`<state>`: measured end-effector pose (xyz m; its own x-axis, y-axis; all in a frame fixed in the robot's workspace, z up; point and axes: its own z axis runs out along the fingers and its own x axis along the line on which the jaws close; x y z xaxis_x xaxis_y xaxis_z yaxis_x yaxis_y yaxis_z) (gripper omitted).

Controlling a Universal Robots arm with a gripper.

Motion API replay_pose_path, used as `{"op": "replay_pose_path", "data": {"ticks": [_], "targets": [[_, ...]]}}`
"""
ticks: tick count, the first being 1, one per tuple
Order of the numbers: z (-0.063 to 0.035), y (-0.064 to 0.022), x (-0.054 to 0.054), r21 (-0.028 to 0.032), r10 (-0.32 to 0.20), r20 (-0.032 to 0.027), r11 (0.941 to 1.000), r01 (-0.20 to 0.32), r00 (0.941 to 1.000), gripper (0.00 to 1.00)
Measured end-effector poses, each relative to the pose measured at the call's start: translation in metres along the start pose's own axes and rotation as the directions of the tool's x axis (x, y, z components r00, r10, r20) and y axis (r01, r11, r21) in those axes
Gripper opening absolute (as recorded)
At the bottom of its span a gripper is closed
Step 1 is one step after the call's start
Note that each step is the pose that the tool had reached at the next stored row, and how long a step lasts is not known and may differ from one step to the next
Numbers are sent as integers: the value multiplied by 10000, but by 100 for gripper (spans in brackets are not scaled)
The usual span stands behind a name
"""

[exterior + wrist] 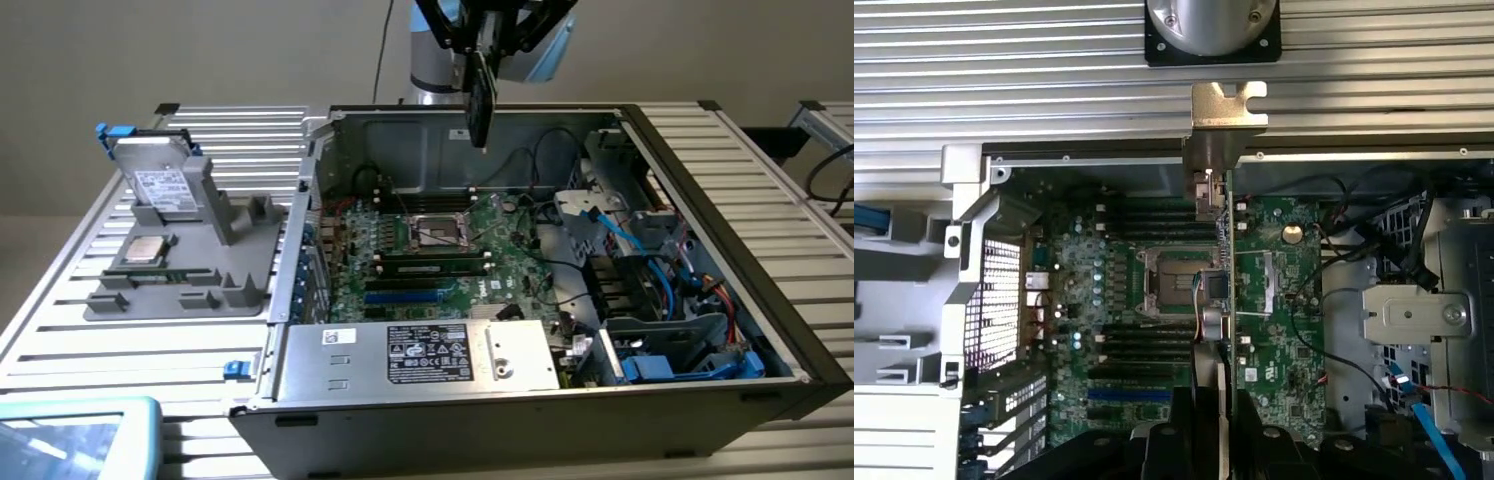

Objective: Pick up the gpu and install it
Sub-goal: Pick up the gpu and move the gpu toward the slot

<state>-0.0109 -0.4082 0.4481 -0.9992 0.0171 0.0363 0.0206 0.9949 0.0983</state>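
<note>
So the gpu (pixel 478 100) is clamped by one end in the pincer (pixel 483 45) and hangs straight down from it, edge-on, over the open case (pixel 694 130). Nothing is touched by the card's lower end. The motherboard (pixel 441 260) lies well below it, directly under the pincer.

For the step in hand, carrying the card over the board, it's reckoned the card should be held plumb, with its long edge lined up with the slot rows. Any twist in the grip would probably be carried into the seating. Any lowering is best done slowly, and the cables (pixel 627 230) off to one side of the pincer should be given a wide berth.

Looks-wise: a thin flat card, seen as a dark slab from the exterior view. From the wrist, a green board edge is seen running away from the pincer, with a dark cooler block on one face and a silver metal bracket (pixel 1229 105) at the far end.
</note>
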Motion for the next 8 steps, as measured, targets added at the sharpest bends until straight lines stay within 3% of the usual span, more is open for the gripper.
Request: {"op": "replay_pose_path", "data": {"ticks": [8], "targets": [[61,-6,-2,-3,0,-3,10000,0,10000,27]]}}
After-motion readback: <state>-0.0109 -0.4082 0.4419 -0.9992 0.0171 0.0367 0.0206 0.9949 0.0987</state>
